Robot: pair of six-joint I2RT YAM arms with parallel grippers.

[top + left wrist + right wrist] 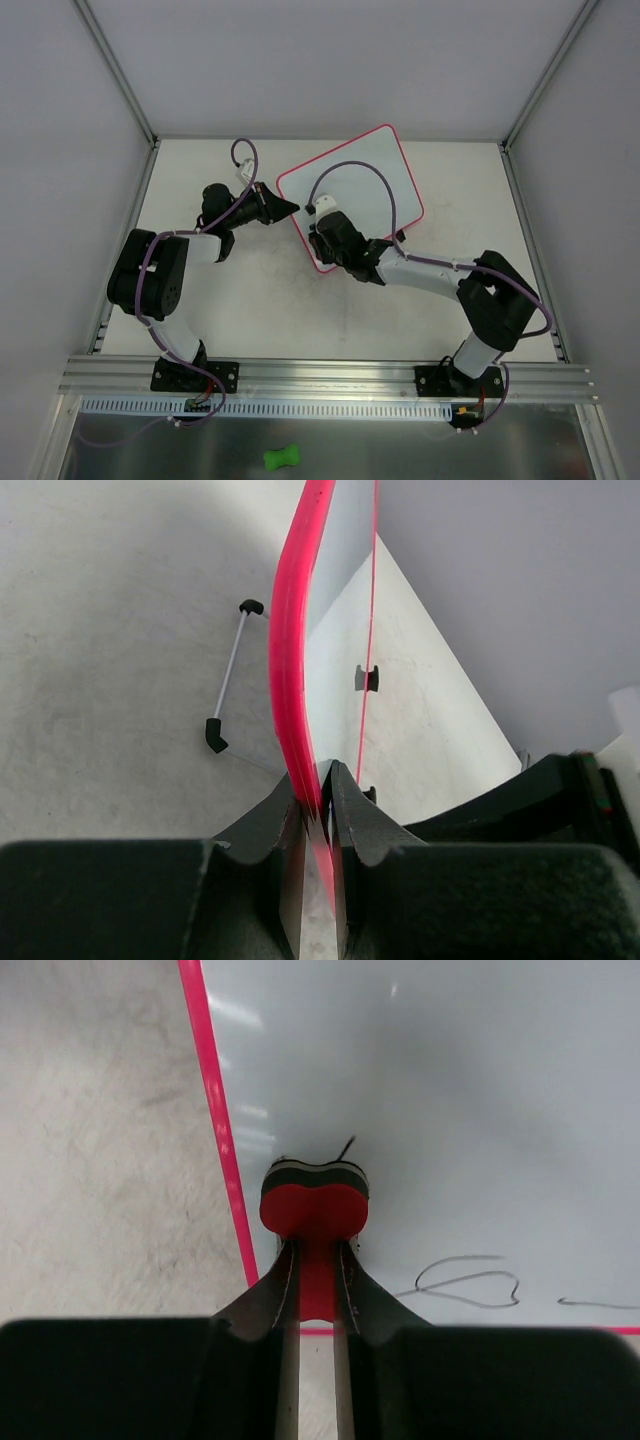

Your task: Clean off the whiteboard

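The whiteboard point(365, 170) lies tilted at the table's back middle, white with a thin pink-red frame. My left gripper point(288, 208) is shut on its left edge; the left wrist view shows the pink rim point(288, 660) pinched between the jaws. My right gripper point(318, 238) is shut on the red bone-shaped eraser point(314, 1210), whose dark pad rests on the board near its front left corner. Dark scribbles point(468, 1285) show on the board to the right of the eraser. A small black clip point(367, 678) shows at the board's near right edge.
A thin rod with black ends point(228, 675) shows beneath the board. A green bone-shaped object point(281, 458) lies below the rail at the near edge. Grey walls enclose the table on three sides.
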